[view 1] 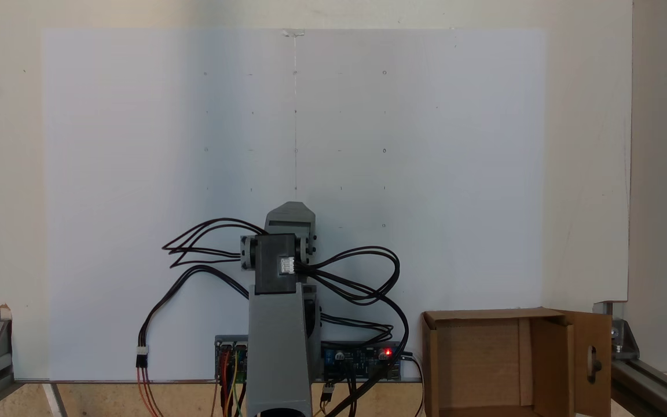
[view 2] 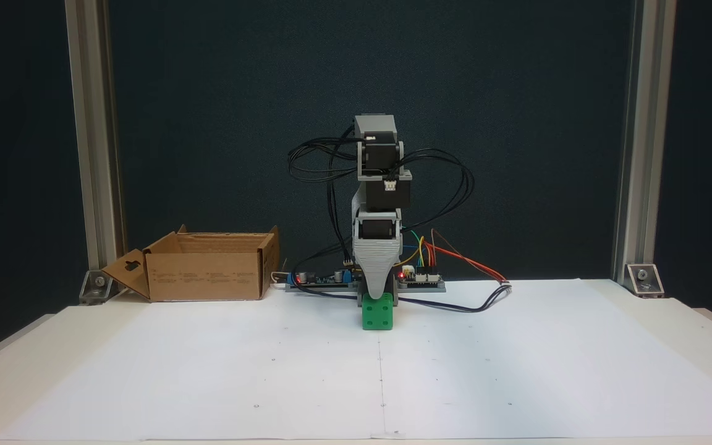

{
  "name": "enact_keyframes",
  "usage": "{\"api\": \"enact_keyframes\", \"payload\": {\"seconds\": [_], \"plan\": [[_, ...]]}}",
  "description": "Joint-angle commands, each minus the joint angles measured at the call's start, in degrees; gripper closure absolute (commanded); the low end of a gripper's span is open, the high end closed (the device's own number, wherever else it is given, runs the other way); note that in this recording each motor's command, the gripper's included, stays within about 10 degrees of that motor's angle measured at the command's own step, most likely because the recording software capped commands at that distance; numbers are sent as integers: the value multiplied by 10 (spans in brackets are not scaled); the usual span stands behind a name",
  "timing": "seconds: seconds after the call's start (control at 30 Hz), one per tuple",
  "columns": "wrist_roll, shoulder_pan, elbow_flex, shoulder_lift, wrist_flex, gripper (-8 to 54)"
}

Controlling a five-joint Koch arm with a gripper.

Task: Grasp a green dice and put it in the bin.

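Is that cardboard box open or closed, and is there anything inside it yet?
Open and empty. The bin has its flaps spread out, and from above its bare cardboard floor shows. The green dice sits out on the table, under the gripper.

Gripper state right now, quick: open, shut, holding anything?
Gripper: cannot be told. One grey jaw faces the camera, its tip down at the top of the green dice on the white sheet; any second jaw is hidden behind.
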Motion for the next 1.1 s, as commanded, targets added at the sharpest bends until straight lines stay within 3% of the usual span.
{"api": "enact_keyframes", "payload": {"seconds": [0.0, 1.07], "plan": [[33, -6, -11, 11, -11, -5], [55, 4, 62, -12, -135, -5]]}}
